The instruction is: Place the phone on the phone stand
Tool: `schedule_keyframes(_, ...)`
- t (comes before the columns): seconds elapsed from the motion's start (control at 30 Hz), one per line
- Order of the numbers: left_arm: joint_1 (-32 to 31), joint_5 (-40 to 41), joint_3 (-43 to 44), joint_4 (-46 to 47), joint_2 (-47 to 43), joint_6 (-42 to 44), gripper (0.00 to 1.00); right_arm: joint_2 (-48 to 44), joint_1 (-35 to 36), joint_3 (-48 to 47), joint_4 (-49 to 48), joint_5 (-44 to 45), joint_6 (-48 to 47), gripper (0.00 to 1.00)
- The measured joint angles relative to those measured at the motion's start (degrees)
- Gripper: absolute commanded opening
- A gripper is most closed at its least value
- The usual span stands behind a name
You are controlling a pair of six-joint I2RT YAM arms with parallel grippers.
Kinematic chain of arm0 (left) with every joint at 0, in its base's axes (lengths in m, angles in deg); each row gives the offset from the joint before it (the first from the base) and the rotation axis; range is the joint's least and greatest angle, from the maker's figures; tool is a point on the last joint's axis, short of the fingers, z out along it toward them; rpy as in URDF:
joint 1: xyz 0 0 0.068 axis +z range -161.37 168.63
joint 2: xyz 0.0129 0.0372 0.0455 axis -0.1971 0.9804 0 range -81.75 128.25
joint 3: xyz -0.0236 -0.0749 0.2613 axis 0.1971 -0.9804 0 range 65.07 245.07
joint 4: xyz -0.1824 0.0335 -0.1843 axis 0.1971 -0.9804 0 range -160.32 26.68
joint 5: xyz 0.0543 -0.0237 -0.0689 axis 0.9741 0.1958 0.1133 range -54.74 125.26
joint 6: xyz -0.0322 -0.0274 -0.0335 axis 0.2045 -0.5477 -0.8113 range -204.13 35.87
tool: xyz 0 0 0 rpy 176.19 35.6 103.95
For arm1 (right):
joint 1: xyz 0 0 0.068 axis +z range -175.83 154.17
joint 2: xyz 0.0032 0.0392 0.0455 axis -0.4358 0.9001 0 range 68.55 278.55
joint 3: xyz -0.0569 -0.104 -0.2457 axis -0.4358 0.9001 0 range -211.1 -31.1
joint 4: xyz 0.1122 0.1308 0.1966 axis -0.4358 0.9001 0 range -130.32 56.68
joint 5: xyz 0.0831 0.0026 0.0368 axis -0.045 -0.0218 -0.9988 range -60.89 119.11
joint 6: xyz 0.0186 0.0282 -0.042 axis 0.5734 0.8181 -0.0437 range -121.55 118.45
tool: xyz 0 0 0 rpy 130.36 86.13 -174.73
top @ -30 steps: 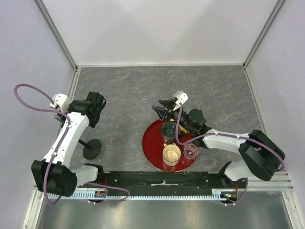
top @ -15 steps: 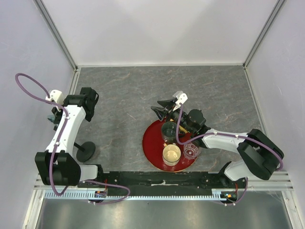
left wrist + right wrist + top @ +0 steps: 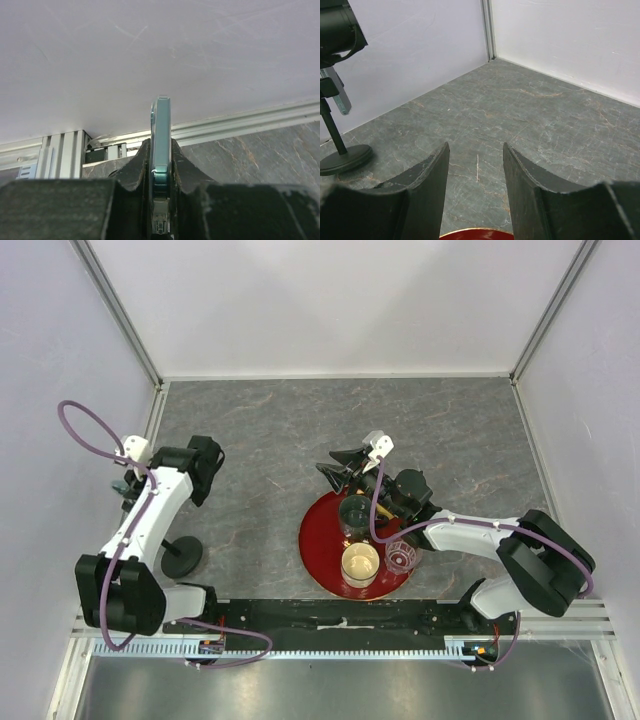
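Grey marbled table point(image 3: 300, 420). The left gripper point(image 3: 161, 145), by the left wall point(image 3: 160, 55), stays clamped tight on the phone point(image 3: 160, 120), held close beside the top of the phone stand point(image 3: 183, 555). The right gripper point(image 3: 475, 150) hovers half open and empty over a red tray point(image 3: 315, 540). Within the last second the stand's base slid slightly left, so the phone is probably meeting the cradle, not yet seated.

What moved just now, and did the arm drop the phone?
The left arm swung toward the left wall, then came partway back. The left claw grips the phone. The phone stand slid slightly left. The right claw, open above the red tray, and the cups stayed put.
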Motion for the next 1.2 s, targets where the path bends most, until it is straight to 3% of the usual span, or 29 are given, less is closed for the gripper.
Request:
schedule_keyframes(0.13,-3.0,1.2,-1.1,-0.1,-0.1,-0.2,0.02,0.0,0.0,0.0,0.0,0.0,0.0,0.54)
schedule_keyframes(0.63,-3.2,-2.1,-3.4,-0.6,-6.2,-7.0,0.02,0.1,0.0,0.0,0.0,0.0,0.0,0.54)
schedule_keyframes(0.87,-3.2,-2.9,-4.9,-0.5,-9.8,-7.1,0.37,0.1,0.0,0.0,0.0,0.0,0.0,0.54)
schedule_keyframes(0.97,-3.2,-8.1,-6.4,-0.7,-10.9,-7.1,0.49,0.1,0.0,0.0,0.0,0.0,0.0,0.54)
schedule_keyframes(1.2,-3.3,-12.4,-7.0,-0.6,-11.3,-7.0,0.70,0.1,0.0,0.0,0.0,0.0,0.0,0.54)
